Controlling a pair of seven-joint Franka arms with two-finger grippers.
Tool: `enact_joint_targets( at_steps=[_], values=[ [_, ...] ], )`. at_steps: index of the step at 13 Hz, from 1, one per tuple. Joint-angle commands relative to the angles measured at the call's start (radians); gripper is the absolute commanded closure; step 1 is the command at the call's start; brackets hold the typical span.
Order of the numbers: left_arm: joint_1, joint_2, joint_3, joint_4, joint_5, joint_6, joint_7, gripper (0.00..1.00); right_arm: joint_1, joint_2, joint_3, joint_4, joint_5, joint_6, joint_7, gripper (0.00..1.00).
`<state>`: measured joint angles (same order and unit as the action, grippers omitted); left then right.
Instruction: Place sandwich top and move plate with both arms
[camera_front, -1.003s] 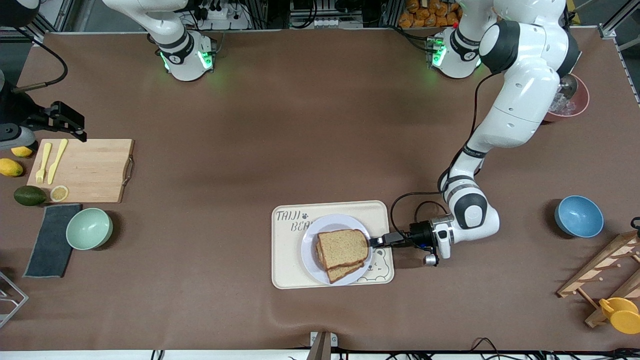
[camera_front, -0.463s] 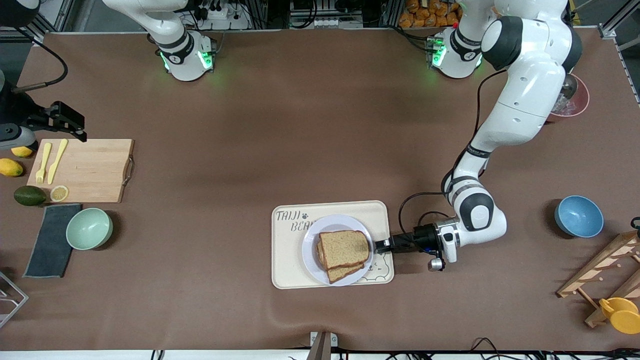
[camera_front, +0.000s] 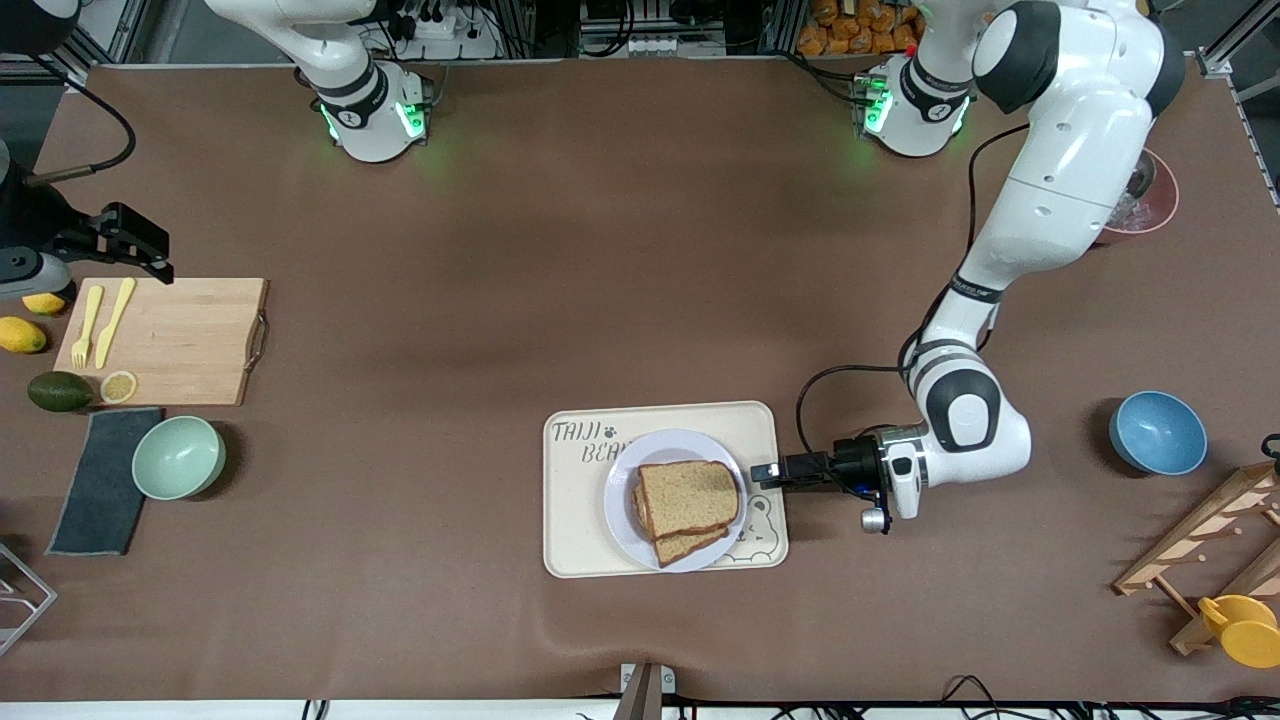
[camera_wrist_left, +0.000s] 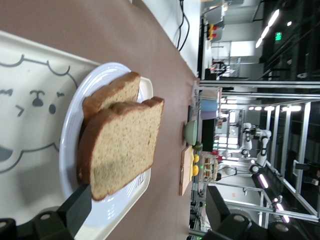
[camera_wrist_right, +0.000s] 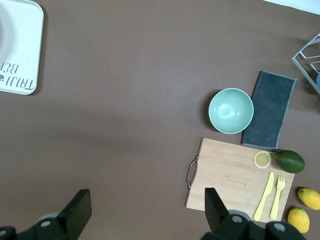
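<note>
Bread first: the sandwich top (camera_front: 690, 496) already lies on the lower slice, slightly askew, on the lavender plate (camera_front: 622, 500), which sits on the bear-printed tray (camera_front: 570, 545). Your left gripper (camera_front: 766, 472) hangs low just beside the plate's rim, toward the left arm's end of the table, fingers spread and holding nothing; in the left wrist view the slice (camera_wrist_left: 122, 145) faces the open jaws. The right gripper (camera_front: 150, 250) waits, fingers spread and empty, near the cutting board (camera_front: 185, 340). By my reading the placing is done and the plate move is next. You would need the right arm brought to the plate's rim at the right arm's end of the table, though whether the rim offers enough lip to pinch is hard to judge from here.
</note>
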<state>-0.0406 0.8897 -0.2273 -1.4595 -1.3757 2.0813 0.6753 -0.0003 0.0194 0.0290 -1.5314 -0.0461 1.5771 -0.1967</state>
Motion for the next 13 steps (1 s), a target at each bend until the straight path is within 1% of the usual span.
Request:
enact_joint_targets(
  at_steps=[1,2,4,5,6,8,10,12,13],
  values=[
    [0.024,-0.136,0.006,-0.117,0.129,0.005,-0.106,0.0,0.006,-0.016,-0.001,-0.013,-0.015,-0.003,0.022,0.0],
    [0.034,-0.178,0.006,-0.12,0.233,-0.001,-0.199,0.0,0.005,-0.015,-0.001,-0.013,-0.015,-0.003,0.022,0.0],
    [0.041,-0.27,0.005,-0.117,0.5,-0.007,-0.45,0.0,0.003,-0.015,-0.001,-0.015,-0.015,-0.002,0.023,0.0],
    [0.041,-0.309,0.003,-0.116,0.615,-0.02,-0.547,0.0,0.005,-0.016,-0.001,-0.015,-0.015,-0.003,0.023,0.0],
    [0.041,-0.34,0.003,-0.111,0.706,-0.055,-0.616,0.0,0.003,-0.016,-0.001,-0.015,-0.015,-0.003,0.026,0.0],
    [0.042,-0.409,0.006,-0.108,0.832,-0.13,-0.686,0.0,0.005,-0.016,-0.001,-0.019,-0.015,-0.005,0.062,0.0],
    [0.079,-0.495,0.003,-0.099,0.995,-0.242,-0.747,0.0,0.006,-0.018,-0.001,-0.019,-0.015,-0.005,0.066,0.0],
    [0.113,-0.57,0.005,-0.061,1.082,-0.361,-0.761,0.0,0.006,-0.016,-0.001,-0.021,-0.014,-0.005,0.068,0.0],
    [0.113,-0.61,0.006,-0.052,1.109,-0.41,-0.801,0.0,0.006,-0.016,-0.001,-0.021,-0.014,-0.005,0.068,0.0]
  ],
)
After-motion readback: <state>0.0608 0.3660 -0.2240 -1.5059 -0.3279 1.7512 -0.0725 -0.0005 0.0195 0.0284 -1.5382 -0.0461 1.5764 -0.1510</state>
